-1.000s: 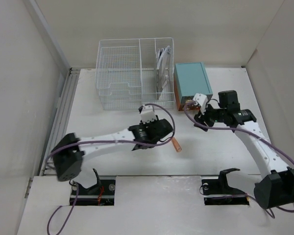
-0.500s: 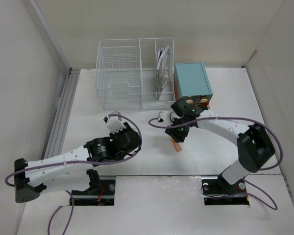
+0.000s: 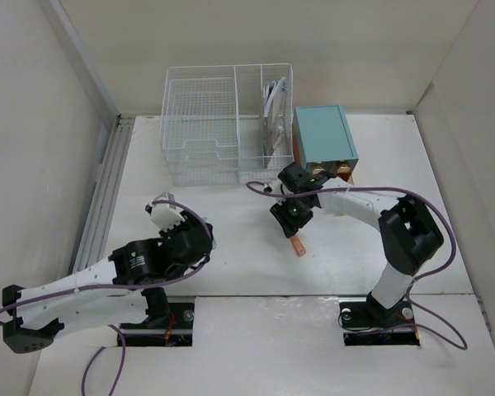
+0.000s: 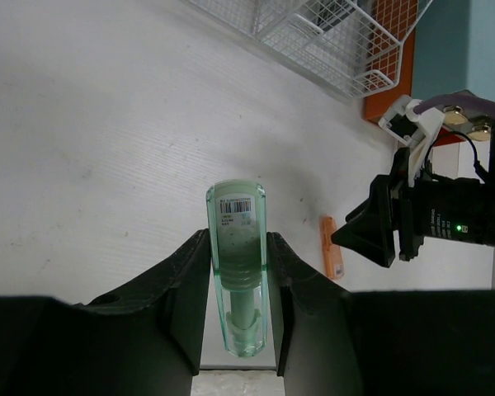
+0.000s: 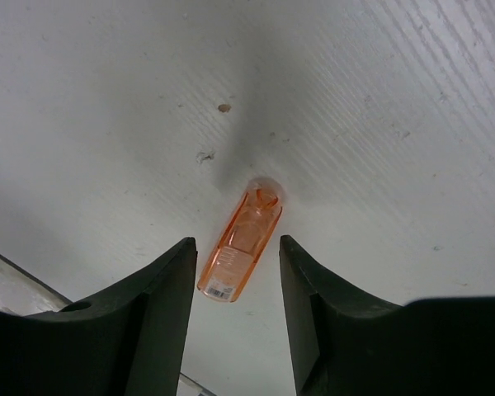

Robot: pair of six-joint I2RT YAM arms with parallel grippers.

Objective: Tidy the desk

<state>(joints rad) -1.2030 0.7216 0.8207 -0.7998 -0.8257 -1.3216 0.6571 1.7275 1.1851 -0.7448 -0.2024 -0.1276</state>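
- On my far left, the ribbed rail (image 3: 103, 198) runs along the left edge of the desk (image 3: 256, 268). The white top fills the space between the walls and carries everything else.
- My left arm lies low across the near-left part of the desk. It reaches from its base out to the right, with the wrist just left of centre.
- The left gripper (image 4: 238, 247) has its jaws pinched on a translucent green tube (image 4: 238, 289). The tube has a barcode label at its far end and sticks out past the fingertips, above the desk surface.
- The white wire basket (image 3: 200, 124) stands at the back, left of centre, well apart from both grippers.
- My right arm is folded sharply. Its elbow is out to the right, and the forearm sweeps back left to the middle of the desk.
- The right gripper (image 5: 235, 243) points down with its jaws spread and holds nothing. A small orange tube (image 5: 246, 227) lies flat on the desk between the fingers, clear of both.
- The teal box (image 3: 322, 136) sits just right of the basket, behind the right wrist.
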